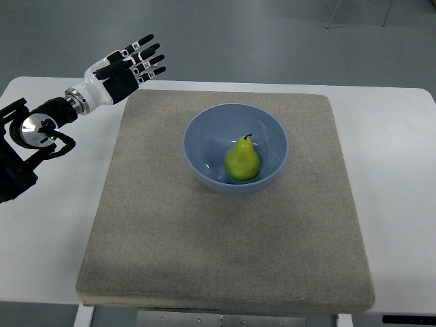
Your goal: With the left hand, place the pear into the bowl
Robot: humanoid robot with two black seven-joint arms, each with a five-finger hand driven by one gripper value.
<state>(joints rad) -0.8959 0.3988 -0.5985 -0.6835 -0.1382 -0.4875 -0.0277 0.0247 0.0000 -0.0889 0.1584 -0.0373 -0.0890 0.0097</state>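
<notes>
Grey felt mat (225, 238) lying square across a white bench (398, 204) | grey floor (272, 34) showing beyond | chair legs (357, 13) standing top right

The pear (242, 162) is yellow-green with a short dark stem pointing to 12 o'clock. It lies inside the light blue round bowl (204, 129), toward the 5 o'clock side of its bottom.

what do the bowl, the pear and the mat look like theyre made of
Bowl: probably plastic or glazed ceramic, pale blue and smooth, with soft glints on its inner wall. Pear: glossy yellow-green skin with a dark stem; real or plastic, the view cannot settle it. Mat: grey-beige felt or coarse fabric, matte with a fuzzy, speckled texture.
</notes>
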